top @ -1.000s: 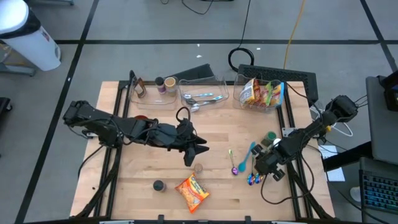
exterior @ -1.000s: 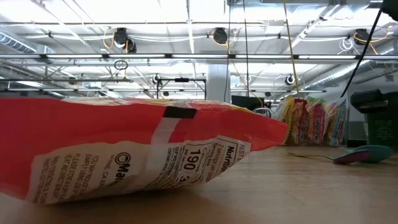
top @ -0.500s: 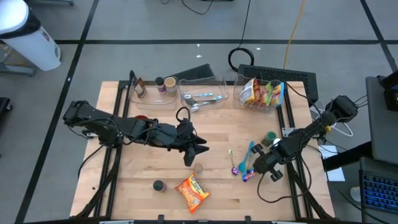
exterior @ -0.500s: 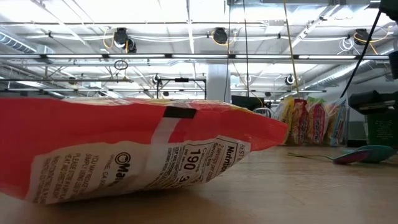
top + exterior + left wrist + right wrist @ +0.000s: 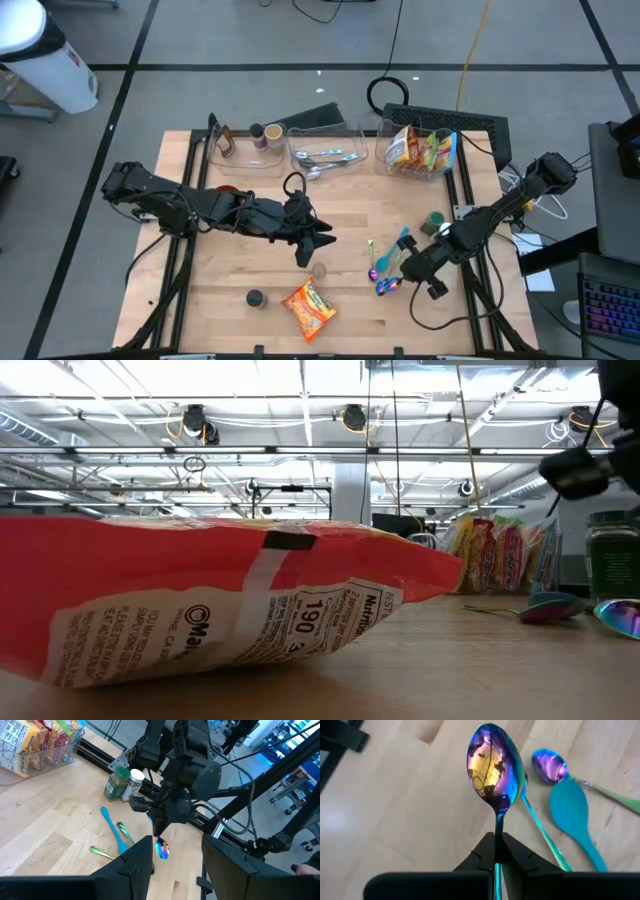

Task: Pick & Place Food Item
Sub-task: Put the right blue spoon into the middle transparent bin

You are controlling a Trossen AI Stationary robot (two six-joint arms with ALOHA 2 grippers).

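Note:
The food item, an orange snack bag (image 5: pixel 308 308), lies flat near the table's near edge and fills the low view (image 5: pixel 200 600); no gripper touches it. My right gripper (image 5: pixel 498 852) hangs right of it (image 5: pixel 408 268), shut on an iridescent spoon (image 5: pixel 492 767). The same spoon shows in the high view (image 5: pixel 383 287) and in the left wrist view (image 5: pixel 162 850). My left gripper (image 5: pixel 318 240) hovers over the table's middle, its fingers (image 5: pixel 135 865) apart with nothing between them. My right gripper pinches the spoon's thin handle (image 5: pixel 497 835) between its two fingertips, just behind the bowl. The fingers slant down from the table's right and lie along the handle. The spoon sticks out past the fingertips, bowl foremost and lower, clear of the table.
A teal spoon (image 5: pixel 572 815) and a second iridescent spoon (image 5: pixel 547 765) lie on the wood just past the held one. A green spice jar (image 5: pixel 434 220) stands at the right. Three clear bins (image 5: pixel 325 150) line the far edge, one with snack bags (image 5: pixel 420 150). A dark cap (image 5: pixel 255 298) lies near the orange bag.
My right gripper has risen and moved toward the table's left, carrying the iridescent spoon with it. The spoon's bowl has shifted left, nearer the snack bag, and now shows at the right edge of the low view.

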